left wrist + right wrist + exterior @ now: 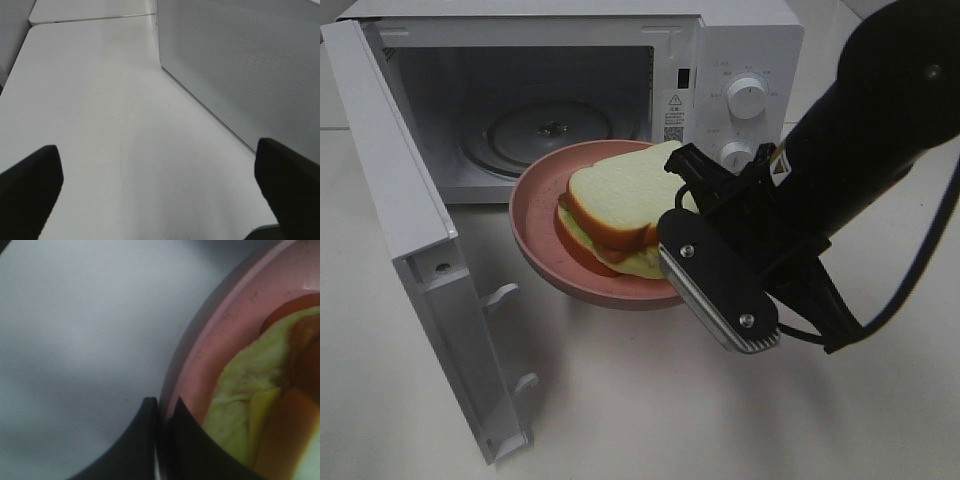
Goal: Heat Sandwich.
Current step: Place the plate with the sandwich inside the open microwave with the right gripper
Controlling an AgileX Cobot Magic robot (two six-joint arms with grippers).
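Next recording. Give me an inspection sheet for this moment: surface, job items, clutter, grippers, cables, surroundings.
Surface: white table, no spills seen.
Job's things: sandwich lies on the pink plate, just in front of the open microwave; door swung wide; turntable carries nothing.
Clutter: nothing seen.
Grippers: right gripper shut on the pink plate's rim; left gripper open, holding nothing, beside the microwave's perforated side.
Cables: black cable hangs in a loop by the right arm.
Surroundings: second white tabletop beyond.
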